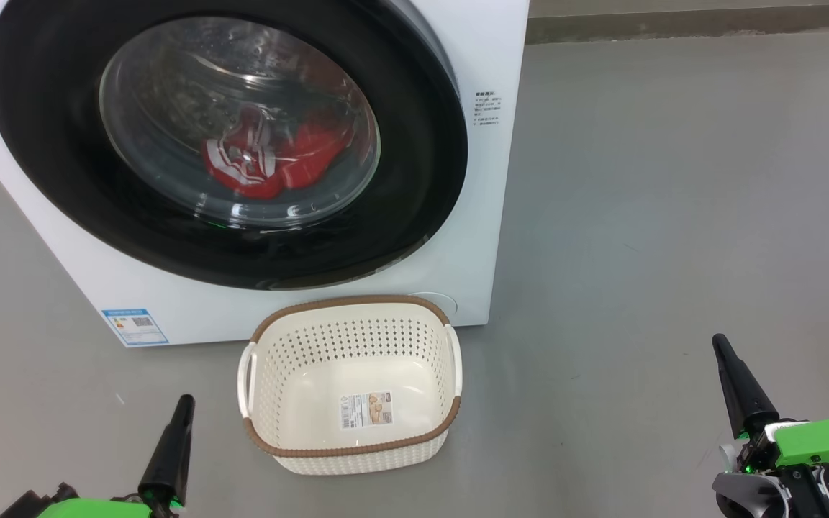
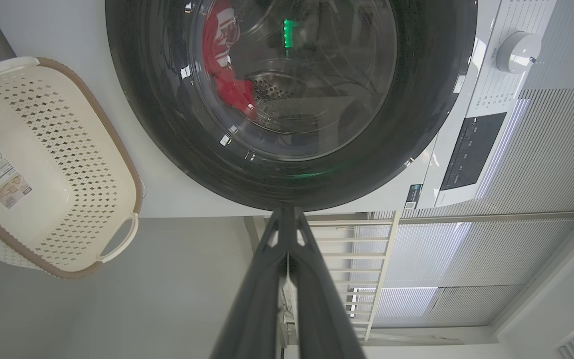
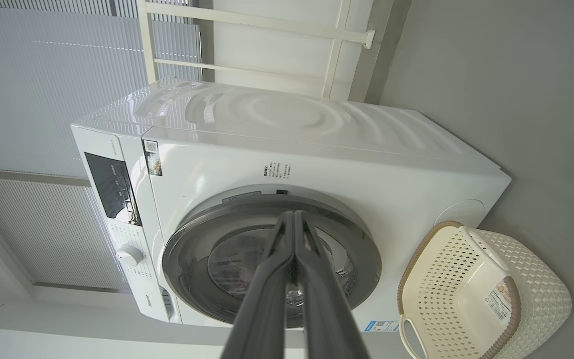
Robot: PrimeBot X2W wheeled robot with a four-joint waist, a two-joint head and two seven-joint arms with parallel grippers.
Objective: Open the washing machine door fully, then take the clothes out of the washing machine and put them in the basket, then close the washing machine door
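- My left hand [image 1: 183, 406] sits to the left of the basket [image 1: 346, 302] and nearer me, its 2 fingers pressed together on nothing. My right hand [image 1: 724, 356] is well off to the basket's right, likewise closed and empty.
- The washing machine [image 1: 486, 43] stands just behind the basket. The washing machine door [image 1: 414, 216] is only slightly ajar, so step 1, opening it, is not yet done.
- The clothes [image 1: 299, 155] lie in the drum behind the glass, up and back from the basket.
- I cannot make out a handle or which side the hinge is on. The rim's edge above the basket's right handle looks the likelier catch, so I would check there first.
- I should hook 1 fingertip behind the rim and pull along an arc, not straight back.
- The basket sits close under the door. I judge the swing passes above it, but I would watch that.
- I would swing the door fully open, so reaching in is unobstructed.
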